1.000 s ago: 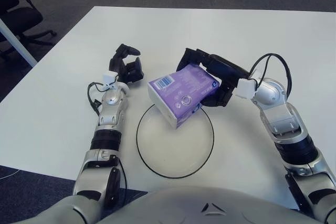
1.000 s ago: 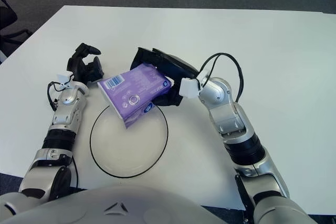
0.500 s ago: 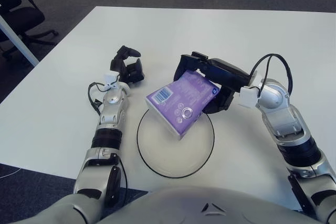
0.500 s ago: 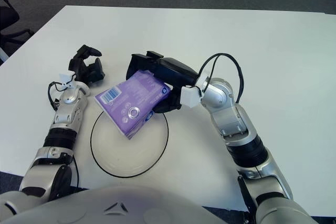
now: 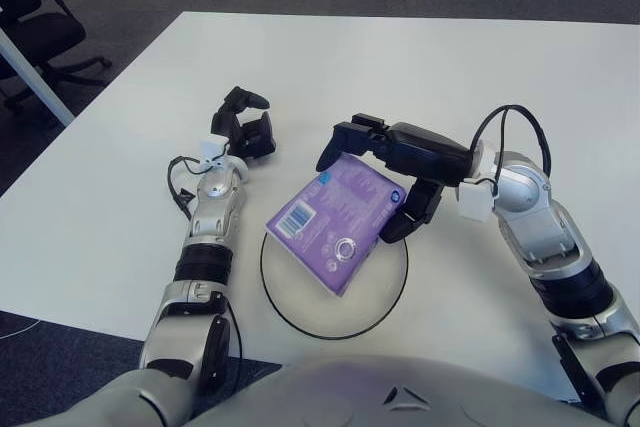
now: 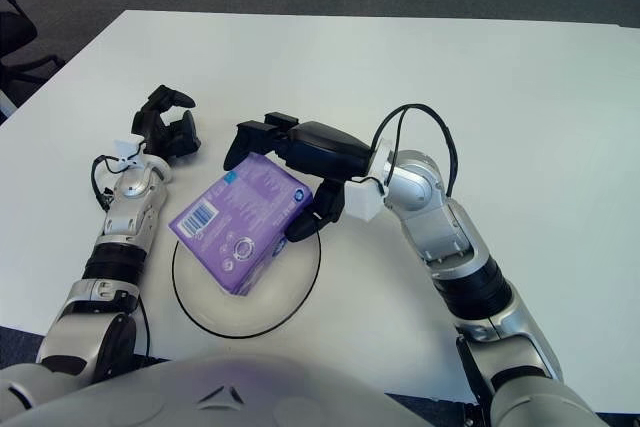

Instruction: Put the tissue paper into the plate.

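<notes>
Left eye view, from the left: the left hand (image 5: pixel 245 127) rests on the table (image 5: pixel 480 77) beside the plate (image 5: pixel 385 292), fingers loosely curled around nothing. Next, the purple tissue pack (image 5: pixel 335 222) sits tilted over the plate's far part; its lower corner seems to touch or nearly touch the dish. On the right, the right hand (image 5: pixel 385 167) has its fingers around the pack's far end, thumb underneath. The carry looks almost done; what is left is setting the pack flat and letting go.
</notes>
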You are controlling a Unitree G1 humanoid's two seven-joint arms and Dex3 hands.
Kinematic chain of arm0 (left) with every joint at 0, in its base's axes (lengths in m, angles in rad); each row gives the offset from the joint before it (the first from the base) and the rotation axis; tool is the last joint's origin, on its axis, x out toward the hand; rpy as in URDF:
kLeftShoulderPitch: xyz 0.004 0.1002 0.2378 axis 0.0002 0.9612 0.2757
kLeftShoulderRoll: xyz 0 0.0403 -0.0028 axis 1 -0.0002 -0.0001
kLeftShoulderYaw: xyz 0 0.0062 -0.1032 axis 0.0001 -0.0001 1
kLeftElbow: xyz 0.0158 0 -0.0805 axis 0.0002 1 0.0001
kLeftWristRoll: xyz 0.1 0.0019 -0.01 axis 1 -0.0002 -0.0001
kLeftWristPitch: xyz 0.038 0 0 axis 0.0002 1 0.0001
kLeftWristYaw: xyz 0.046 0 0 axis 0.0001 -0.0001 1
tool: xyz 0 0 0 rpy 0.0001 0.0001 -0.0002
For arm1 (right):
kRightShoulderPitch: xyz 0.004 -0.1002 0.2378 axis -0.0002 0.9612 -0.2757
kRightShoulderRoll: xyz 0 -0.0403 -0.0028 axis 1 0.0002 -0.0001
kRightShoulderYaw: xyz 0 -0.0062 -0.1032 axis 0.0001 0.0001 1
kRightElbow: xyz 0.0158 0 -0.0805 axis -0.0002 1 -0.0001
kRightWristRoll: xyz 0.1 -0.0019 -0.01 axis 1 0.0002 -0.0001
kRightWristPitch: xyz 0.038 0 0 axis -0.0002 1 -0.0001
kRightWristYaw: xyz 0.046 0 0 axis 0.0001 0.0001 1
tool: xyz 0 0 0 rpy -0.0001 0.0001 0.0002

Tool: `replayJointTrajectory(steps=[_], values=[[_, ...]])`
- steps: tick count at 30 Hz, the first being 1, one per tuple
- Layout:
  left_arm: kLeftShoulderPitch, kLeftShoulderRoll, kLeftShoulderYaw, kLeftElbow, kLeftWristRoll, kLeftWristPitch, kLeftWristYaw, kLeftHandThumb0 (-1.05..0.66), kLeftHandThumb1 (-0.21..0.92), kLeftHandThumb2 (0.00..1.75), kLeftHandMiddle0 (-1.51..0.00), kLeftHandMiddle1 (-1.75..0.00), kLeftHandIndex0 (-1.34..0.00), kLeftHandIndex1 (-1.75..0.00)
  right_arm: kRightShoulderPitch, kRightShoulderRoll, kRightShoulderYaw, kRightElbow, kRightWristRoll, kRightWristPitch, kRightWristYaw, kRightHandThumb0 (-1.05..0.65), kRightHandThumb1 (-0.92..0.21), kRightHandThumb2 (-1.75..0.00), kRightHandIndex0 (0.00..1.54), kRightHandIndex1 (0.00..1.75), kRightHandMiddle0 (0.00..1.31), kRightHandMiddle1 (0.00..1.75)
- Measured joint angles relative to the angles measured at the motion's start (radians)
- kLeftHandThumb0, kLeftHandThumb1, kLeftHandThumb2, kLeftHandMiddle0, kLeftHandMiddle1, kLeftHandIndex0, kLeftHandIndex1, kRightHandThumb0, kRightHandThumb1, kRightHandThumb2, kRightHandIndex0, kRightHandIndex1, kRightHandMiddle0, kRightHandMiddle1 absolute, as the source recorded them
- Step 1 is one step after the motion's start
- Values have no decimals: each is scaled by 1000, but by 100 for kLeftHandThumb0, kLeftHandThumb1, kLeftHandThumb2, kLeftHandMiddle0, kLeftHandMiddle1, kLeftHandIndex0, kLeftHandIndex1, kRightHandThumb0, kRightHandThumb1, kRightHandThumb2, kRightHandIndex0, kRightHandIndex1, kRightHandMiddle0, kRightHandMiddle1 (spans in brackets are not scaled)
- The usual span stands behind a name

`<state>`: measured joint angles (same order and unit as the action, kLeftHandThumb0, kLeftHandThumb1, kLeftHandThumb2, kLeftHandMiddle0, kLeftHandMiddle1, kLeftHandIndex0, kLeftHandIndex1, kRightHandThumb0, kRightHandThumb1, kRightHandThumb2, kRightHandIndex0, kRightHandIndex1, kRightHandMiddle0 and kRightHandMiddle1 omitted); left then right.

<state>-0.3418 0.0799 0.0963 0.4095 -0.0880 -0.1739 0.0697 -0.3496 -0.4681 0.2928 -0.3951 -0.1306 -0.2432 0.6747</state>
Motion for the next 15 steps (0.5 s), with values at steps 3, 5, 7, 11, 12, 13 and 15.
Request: replayJointTrajectory(steps=[3, 5, 7, 11, 12, 13, 15], values=[[-4, 0, -1, 12, 17, -3, 12, -48, 32, 131, -131, -175, -61, -175, -1, -2, -3, 26, -4, -60, -4, -85, -62, -60, 0, 5, 0, 35], [-7, 0, -1, 20, 25, -8, 26, -48, 32, 132, -131, -175, -62, -175, -3, -2, -5, 40, -14, -88, -11, -89, -67, -53, 0, 2, 0, 24], [-8, 0, 0, 21, 30, -8, 38, -49, 31, 132, -131, -175, -62, -175, -3, -2, -6, 52, -24, -109, -21, -92, -70, -49, 0, 1, 0, 20], [-8, 0, 0, 16, 34, -4, 52, -49, 30, 134, -131, -175, -63, -175, -4, 0, -9, 71, -50, -141, -43, -95, -75, -42, 0, 0, 0, 10], [-7, 0, 0, 12, 34, -1, 52, -49, 30, 134, -130, -175, -63, -175, -4, 1, -10, 76, -56, -148, -50, -95, -75, -40, 0, 0, 0, 9], [-6, 0, 0, 8, 34, 2, 52, -49, 30, 134, -130, -175, -63, -175, -5, 2, -11, 81, -62, -153, -55, -95, -76, -40, 0, 0, 0, 9], [-4, -1, -1, 2, 34, 3, 52, -49, 29, 135, -130, -175, -64, -175, -6, 4, -11, 88, -74, -159, -62, -95, -76, -37, 0, 0, 0, 9]])
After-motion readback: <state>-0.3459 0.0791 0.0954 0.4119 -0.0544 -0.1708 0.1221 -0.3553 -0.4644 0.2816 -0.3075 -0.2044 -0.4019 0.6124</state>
